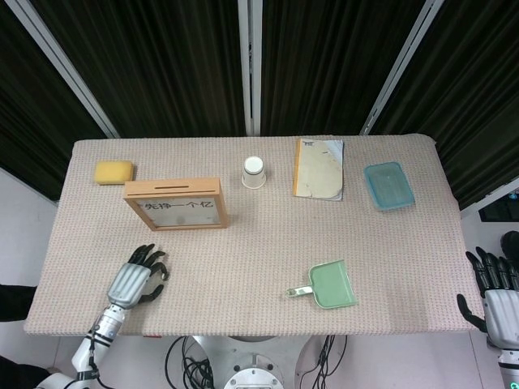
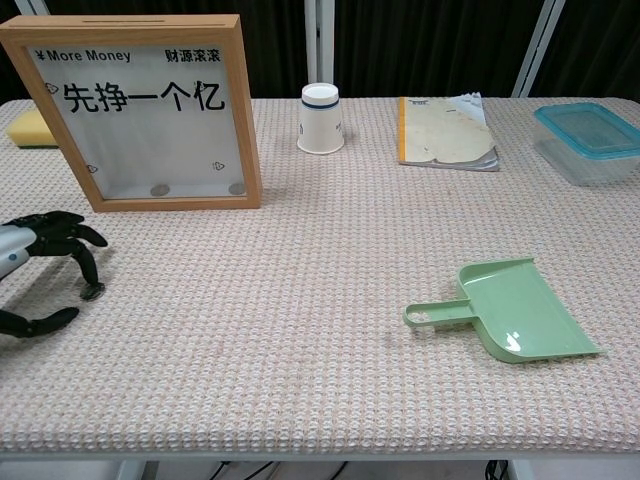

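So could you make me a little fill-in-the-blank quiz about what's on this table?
1. The dustpan is coloured ____.
2. The white paper cup stands between the wooden frame and the ____.
3. The yellow sponge lies at the table's far ____ corner as seen in the head view.
4. The clear container has a ____ rim.

Missing words: green; notebook; left; blue

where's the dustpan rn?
The green dustpan lies on the table's near right part in the head view, handle pointing left, in front of the notebook and blue container.
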### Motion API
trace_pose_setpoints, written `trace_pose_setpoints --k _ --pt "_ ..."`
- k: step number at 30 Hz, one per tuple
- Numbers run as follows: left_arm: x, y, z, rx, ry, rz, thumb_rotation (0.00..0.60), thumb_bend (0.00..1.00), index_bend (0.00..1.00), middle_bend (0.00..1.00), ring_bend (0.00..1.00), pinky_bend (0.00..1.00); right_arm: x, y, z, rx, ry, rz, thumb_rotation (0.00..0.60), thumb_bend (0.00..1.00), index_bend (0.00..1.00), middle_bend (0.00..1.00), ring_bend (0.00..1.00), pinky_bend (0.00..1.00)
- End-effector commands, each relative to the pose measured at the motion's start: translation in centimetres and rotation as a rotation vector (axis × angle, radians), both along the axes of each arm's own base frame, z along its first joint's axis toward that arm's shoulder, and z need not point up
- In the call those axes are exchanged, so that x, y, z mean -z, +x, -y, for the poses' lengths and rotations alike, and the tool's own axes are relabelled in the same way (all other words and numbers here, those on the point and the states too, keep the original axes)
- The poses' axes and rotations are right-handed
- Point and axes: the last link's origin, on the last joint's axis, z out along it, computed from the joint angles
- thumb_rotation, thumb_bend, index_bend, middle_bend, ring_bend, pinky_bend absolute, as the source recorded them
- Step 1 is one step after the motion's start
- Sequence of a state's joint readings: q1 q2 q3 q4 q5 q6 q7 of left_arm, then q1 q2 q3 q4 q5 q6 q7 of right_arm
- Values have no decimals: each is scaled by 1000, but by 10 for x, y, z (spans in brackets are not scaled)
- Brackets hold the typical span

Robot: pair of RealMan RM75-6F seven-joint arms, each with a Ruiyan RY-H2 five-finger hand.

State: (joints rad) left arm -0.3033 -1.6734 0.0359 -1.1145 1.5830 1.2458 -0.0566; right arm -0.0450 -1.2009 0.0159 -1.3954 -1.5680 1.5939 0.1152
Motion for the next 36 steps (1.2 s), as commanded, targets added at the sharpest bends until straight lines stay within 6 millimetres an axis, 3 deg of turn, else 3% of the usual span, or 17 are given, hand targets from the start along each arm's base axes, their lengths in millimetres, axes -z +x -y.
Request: trace_pose_setpoints --k 1,17,36 --pt "1 0 0 0 -4 0 600 282 417 170 25 86 0 0 0 1 1 0 600 330 0 0 0 0" --pt "4 -1 -2 -10 -25 13 600 282 384 169 25 80 0 -3 0 14 0 4 600 334 0 0 0 0" --pt "14 0 -14 22 60 76 600 284 506 239 51 104 -3 -6 -3 26 -9 4 600 336 0 0 0 0"
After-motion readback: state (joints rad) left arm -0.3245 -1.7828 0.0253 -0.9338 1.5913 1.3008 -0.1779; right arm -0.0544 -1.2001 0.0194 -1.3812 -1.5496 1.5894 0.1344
